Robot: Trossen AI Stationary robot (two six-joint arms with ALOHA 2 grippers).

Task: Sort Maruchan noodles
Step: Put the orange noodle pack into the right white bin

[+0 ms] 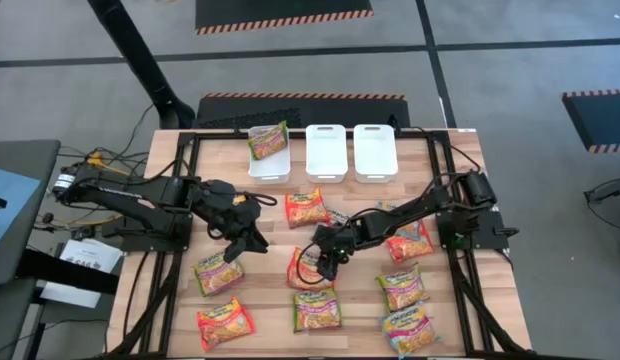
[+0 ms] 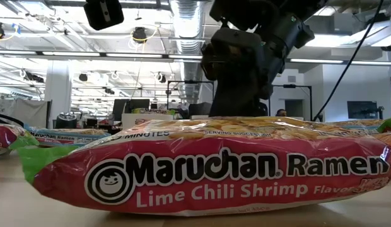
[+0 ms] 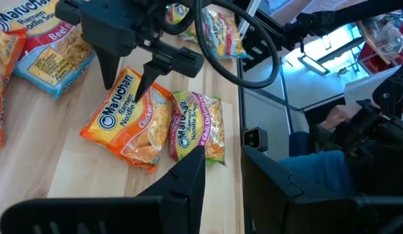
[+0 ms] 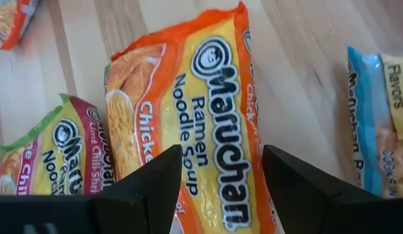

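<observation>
Several Maruchan packets lie flat on the wooden table. My right gripper (image 1: 328, 262) (image 4: 221, 188) is open and points down over an orange-edged chicken packet (image 1: 305, 266) (image 4: 201, 130). One finger stands over the packet's face and the other at its long edge. The left wrist view shows this gripper (image 3: 125, 88) at the end of that packet (image 3: 127, 120). A lime chili shrimp packet (image 3: 195, 127) (image 4: 52, 156) lies right beside it. My left gripper (image 1: 252, 243) (image 3: 224, 182) is open and empty, left of the orange packet. One green-edged packet (image 1: 268, 140) lies in the left bin. My right gripper comes at the orange packet from above, its fingers lying across the packet's width near one end (image 4: 208, 195). The packet lies flat on the table. Whether the fingertips (image 3: 142, 92) touch the wrapper, I cannot tell.
Three white bins (image 1: 326, 165) stand side by side at the far edge. More packets lie scattered: one far of the grippers (image 1: 307, 207), two on the near left (image 1: 218, 272), several on the right (image 1: 402, 288). A lime chili shrimp packet (image 2: 214, 170) fills the low view. A person (image 3: 331, 136) shows beyond the table's edge.
</observation>
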